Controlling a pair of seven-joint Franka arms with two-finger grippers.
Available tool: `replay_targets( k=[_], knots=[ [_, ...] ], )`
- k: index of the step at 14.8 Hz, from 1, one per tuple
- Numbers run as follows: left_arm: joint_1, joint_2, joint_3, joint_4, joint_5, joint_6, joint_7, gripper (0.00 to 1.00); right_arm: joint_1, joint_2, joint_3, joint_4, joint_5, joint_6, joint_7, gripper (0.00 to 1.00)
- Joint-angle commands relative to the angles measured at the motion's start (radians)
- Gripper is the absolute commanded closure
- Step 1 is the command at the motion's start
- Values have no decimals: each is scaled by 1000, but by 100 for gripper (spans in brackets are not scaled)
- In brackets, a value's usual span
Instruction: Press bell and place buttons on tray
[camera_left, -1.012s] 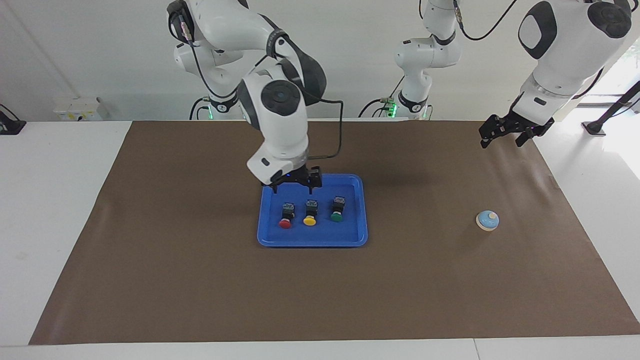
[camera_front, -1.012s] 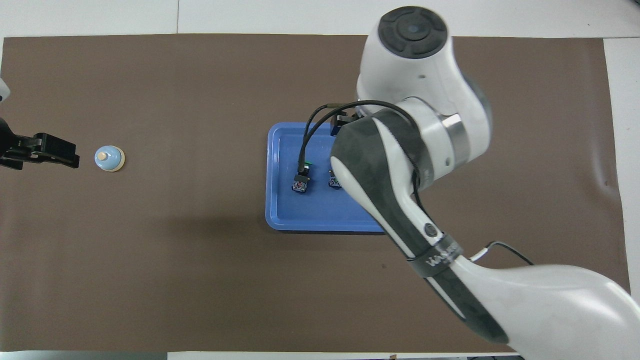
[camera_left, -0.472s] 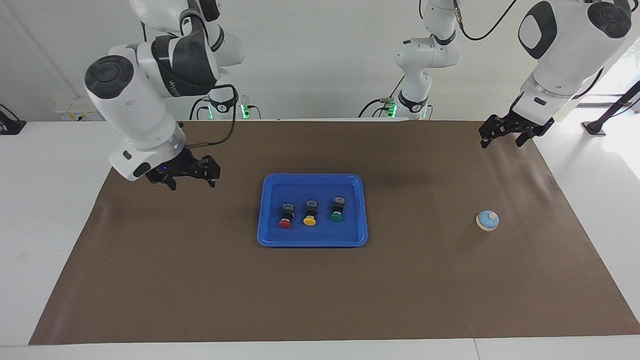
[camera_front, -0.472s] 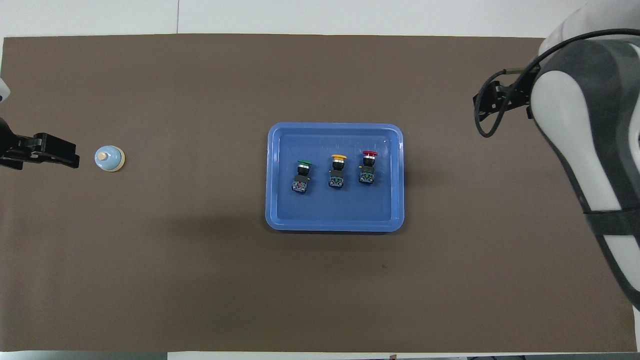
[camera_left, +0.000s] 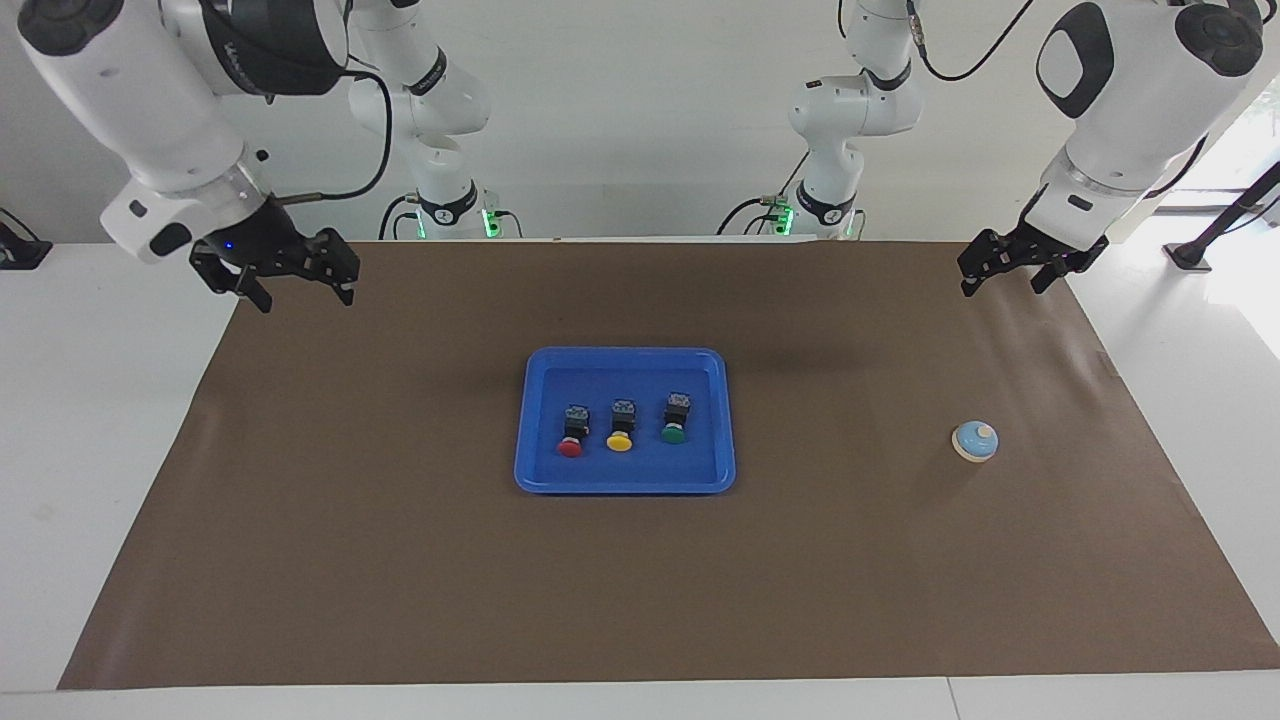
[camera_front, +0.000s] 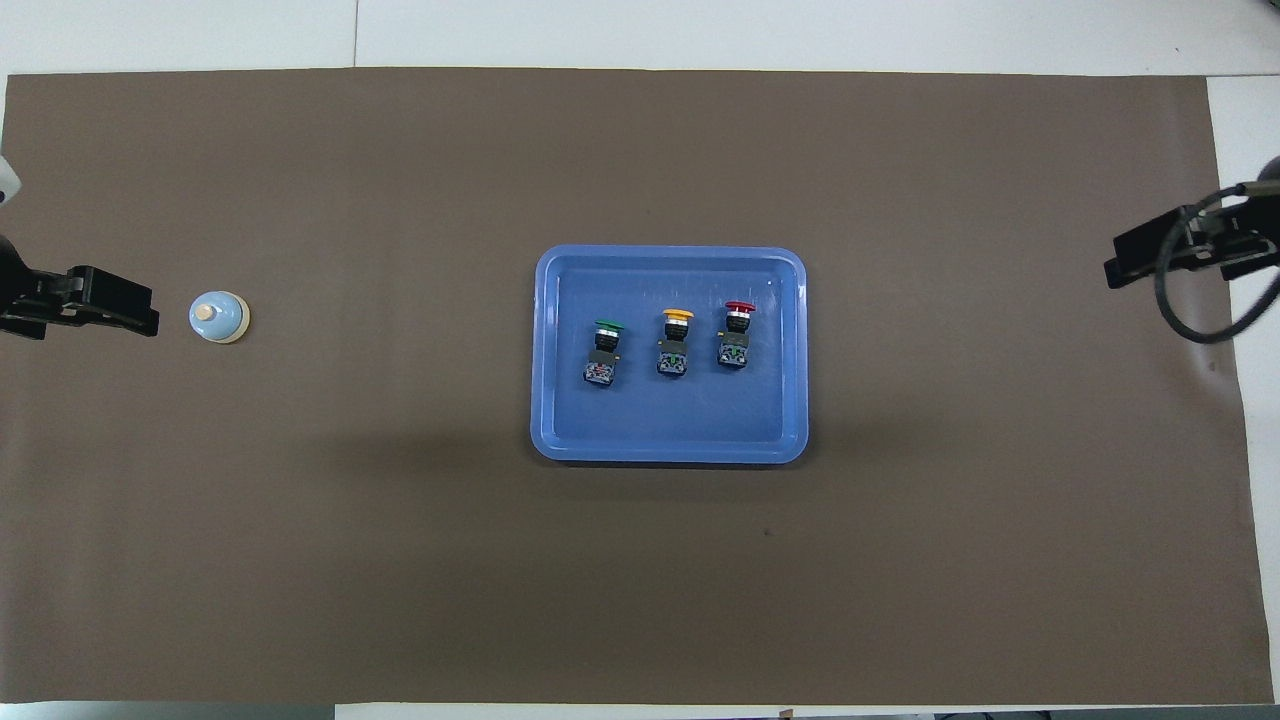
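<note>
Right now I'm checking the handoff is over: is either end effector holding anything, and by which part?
Nothing is held. The right end effector and left end effector are both open and empty; the three buttons lie in the tray.

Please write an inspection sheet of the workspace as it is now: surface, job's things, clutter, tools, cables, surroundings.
Surface: brown mat on a white table.
Job's things: blue tray mid-mat holding red button, yellow button and green button in a row; bell on the mat toward the left arm's end.
Clutter: nothing seen.
Tools: left tool open, empty, raised over the mat's short end; right tool open, empty, raised over the mat's other short end.
Cables: black cable looping to the right wrist.
Surroundings: white wall.
</note>
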Motion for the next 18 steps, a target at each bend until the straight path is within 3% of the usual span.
replay_targets(
  k=[1, 18],
  knots=[
    [-2, -17, 3, -18, 0, 2, -9, 0, -37, -170, 10, -191, 18, 15, -25, 0],
    [-2, -17, 3, -18, 0, 2, -10, 0, -35, -115, 17, -215, -41, 84, -27, 0]
  ],
)
